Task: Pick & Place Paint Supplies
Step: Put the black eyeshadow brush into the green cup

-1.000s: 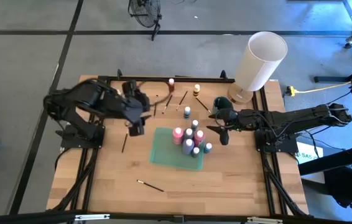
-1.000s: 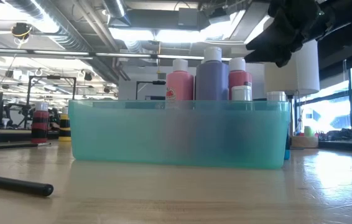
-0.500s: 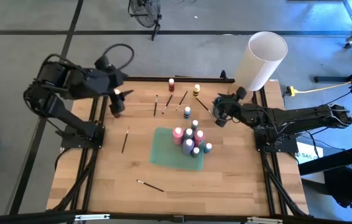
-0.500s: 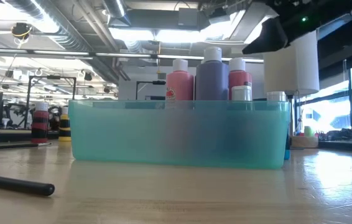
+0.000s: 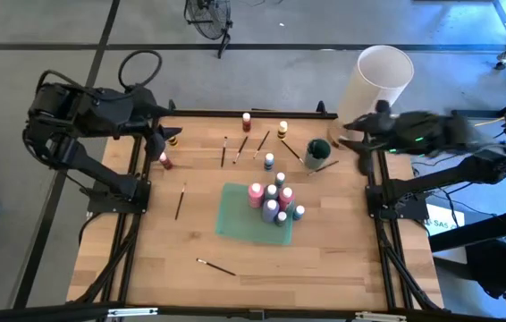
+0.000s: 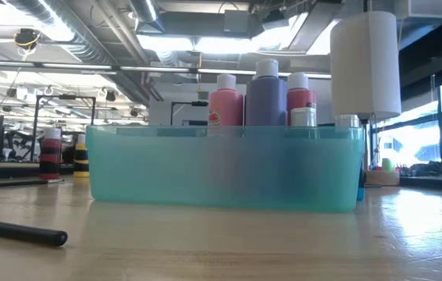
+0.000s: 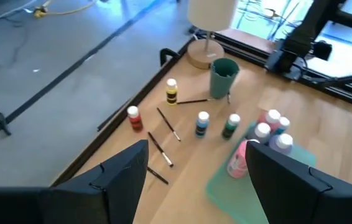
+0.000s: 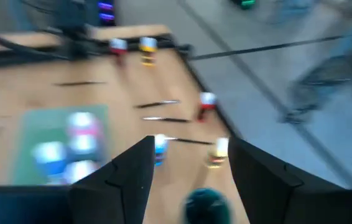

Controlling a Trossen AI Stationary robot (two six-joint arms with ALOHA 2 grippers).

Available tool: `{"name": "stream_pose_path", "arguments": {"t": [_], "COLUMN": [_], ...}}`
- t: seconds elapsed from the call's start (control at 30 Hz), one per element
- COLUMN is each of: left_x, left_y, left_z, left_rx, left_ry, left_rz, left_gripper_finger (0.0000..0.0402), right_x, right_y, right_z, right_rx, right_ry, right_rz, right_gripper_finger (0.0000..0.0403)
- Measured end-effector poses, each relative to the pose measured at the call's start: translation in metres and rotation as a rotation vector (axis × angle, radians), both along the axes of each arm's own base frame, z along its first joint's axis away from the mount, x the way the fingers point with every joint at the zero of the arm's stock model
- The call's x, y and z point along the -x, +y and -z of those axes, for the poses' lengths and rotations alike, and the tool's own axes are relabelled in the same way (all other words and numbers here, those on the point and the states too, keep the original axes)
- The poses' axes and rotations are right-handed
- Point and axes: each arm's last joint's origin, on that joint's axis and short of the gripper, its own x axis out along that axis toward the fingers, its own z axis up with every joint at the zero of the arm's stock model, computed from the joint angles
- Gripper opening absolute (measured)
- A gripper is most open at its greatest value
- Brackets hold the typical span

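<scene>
Brushes (image 5: 241, 144) lie loose behind the teal tray (image 5: 235, 219) — long axes running front to back. My left end effector (image 5: 156, 136), fingers spread and empty, hangs nearer them; the right end effector (image 5: 362, 134), empty, is over the table's far edge.

From bench height the teal tray (image 6: 225, 168) hides the lower halves of the paint bottles (image 6: 266, 94) inside it. The dark brush (image 6: 18, 231) at seven o'clock runs off the frame. The right pincer (image 5: 360, 148) is smeared with motion, but its fingers can be seen standing apart.
</scene>
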Motion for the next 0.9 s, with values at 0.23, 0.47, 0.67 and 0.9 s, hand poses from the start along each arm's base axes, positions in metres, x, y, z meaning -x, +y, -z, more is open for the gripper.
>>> {"name": "stream_pose_path", "arguments": {"t": [0.23, 0.47, 0.67, 0.9], "left_x": [-0.022, -0.058, -0.077, -0.072], "left_y": [0.000, -0.005, 0.014, 0.075], "left_z": [0.006, 0.020, 0.030, 0.035], "left_rx": [-0.008, -0.012, -0.103, -0.077], "left_ry": [0.020, 0.140, 0.274, 0.352], "left_rz": [-0.078, 0.000, 0.032, -0.134], "left_gripper_finger": [0.0265, 0.0265, 0.0265, 0.0265], "right_x": [0.041, 0.050, 0.034, 0.008], "right_y": [0.002, 0.002, 0.000, 0.001], "right_z": [-0.032, -0.026, -0.031, -0.031], "right_rx": [-0.185, -0.229, -0.195, -0.213], "right_ry": [0.009, 0.073, 0.002, -0.014], "right_rz": [-0.060, -0.018, 0.075, 0.088], "right_gripper_finger": [0.0206, 0.0206, 0.0206, 0.0206]}}
